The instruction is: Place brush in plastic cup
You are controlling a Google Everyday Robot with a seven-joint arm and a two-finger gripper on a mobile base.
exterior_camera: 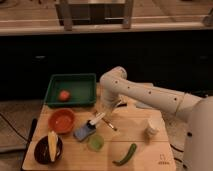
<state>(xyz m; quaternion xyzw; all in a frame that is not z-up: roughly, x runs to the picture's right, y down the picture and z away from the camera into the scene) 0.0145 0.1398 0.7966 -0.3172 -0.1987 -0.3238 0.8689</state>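
Camera view: claw (108,113) beside brush (96,120)

tool (107,111) white, by brush (96,120) white-black | plastic cup (96,142) green | bowl (52,118) orange

Smooth white tubular arm (150,94), rounded elbow joint, pale tool (109,109) low over the table (131,134)

It looked like a kitchen, where my gripper (106,111) hung above a wooden counter (135,131) with 1 green tray (70,76), 1 orange bowl (62,120) and 1 green pepper (126,154), dark cabinets (75,50) behind.
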